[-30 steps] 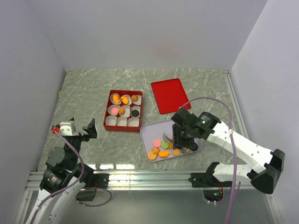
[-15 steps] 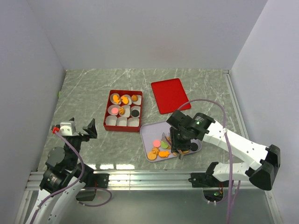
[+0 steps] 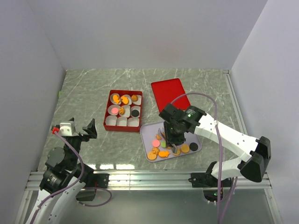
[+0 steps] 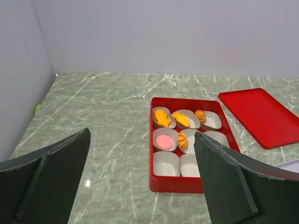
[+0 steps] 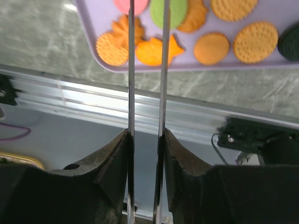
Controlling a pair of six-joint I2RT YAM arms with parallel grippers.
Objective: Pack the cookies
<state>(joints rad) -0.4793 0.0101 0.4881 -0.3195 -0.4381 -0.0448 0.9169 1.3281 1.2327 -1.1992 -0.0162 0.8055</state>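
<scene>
Several cookies (image 5: 254,42) partly hidden by right hand (image 5: 147,7), tips cropped.

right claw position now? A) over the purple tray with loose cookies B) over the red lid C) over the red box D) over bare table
A: in the top view the right claw hangs over the purple tray, above the loose cookies, and its wrist view looks straight down on them; the red box and red lid lie farther back.
</scene>
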